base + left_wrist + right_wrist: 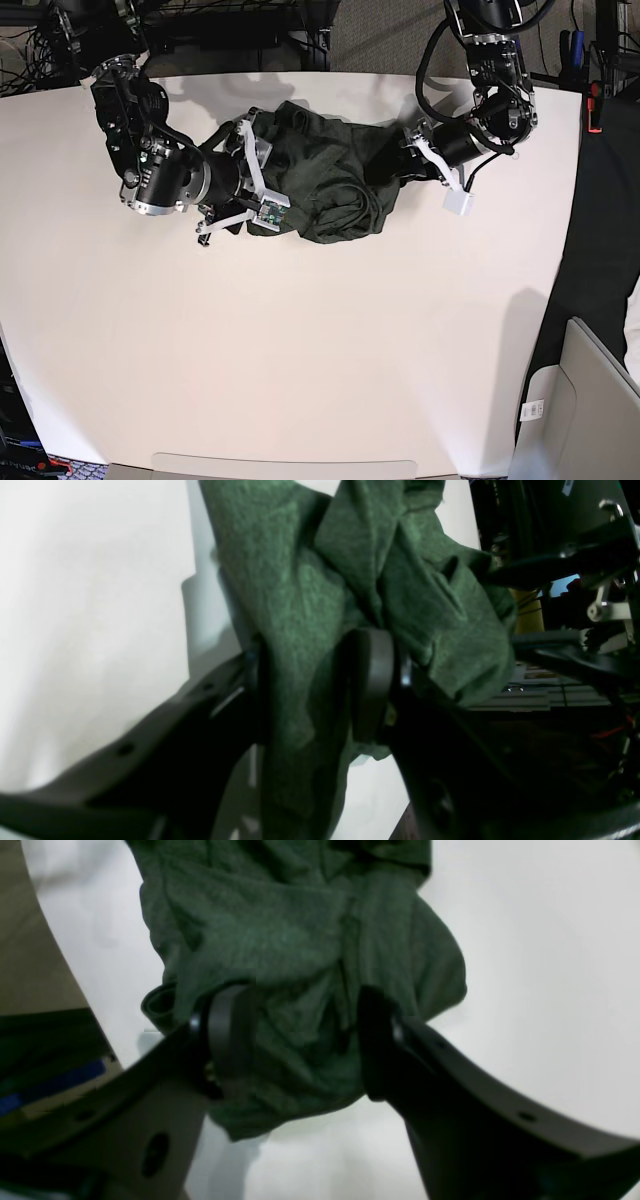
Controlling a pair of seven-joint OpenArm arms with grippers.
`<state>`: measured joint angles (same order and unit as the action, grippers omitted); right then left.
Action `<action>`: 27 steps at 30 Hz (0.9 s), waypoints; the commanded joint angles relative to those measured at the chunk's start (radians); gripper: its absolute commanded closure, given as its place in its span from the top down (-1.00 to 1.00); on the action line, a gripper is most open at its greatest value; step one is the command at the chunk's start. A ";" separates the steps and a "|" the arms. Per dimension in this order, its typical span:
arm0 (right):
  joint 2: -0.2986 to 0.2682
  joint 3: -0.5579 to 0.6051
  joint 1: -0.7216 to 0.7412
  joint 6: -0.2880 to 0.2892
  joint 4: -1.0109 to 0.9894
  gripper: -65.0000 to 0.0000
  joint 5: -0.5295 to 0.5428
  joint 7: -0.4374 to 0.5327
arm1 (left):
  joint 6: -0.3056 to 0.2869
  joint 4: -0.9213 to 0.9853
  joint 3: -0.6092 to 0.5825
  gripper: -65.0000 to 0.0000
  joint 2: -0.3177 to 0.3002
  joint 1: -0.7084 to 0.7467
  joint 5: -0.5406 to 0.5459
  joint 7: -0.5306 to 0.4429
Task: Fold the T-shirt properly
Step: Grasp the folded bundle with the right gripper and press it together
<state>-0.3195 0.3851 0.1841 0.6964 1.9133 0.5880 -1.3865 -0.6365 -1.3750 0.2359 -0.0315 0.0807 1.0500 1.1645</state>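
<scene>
Dark green knit, one T-shirt (325, 180), bunched in a heap at the far middle of the white table (320, 350). Left gripper (320, 690): fingers pinching a fold. Right gripper (295, 1040): fingers wide, above the heap, no cloth between them. We would grip the cloth with the right too, then draw both arms apart gently, spreading the heap flat before creasing.
</scene>
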 commanded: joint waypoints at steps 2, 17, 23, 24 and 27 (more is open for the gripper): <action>0.024 0.022 0.022 0.002 0.005 -0.08 -0.021 0.014 | 0.036 0.018 -0.016 -0.30 0.015 0.020 -0.017 0.055; 0.119 0.067 0.022 0.002 0.004 -0.77 -0.053 0.012 | 0.036 0.018 -0.010 -0.30 0.012 0.021 -0.017 0.055; 0.217 0.065 0.024 0.002 0.001 -0.77 -0.053 0.014 | 0.036 0.018 -0.011 -0.30 0.012 0.023 -0.017 0.055; 0.234 0.065 0.024 0.002 -0.008 -0.77 -0.053 0.014 | 0.036 0.018 -0.010 -0.30 0.012 0.023 -0.017 0.055; 0.282 0.065 0.038 0.002 -0.044 -0.77 -0.030 0.014 | 0.036 0.018 -0.008 -0.30 0.009 0.035 -0.017 0.055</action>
<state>-0.0448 0.4538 0.1963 0.6964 1.8538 0.5407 -1.3884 -0.6380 -1.3750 0.2359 -0.0334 0.0895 1.0515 1.1465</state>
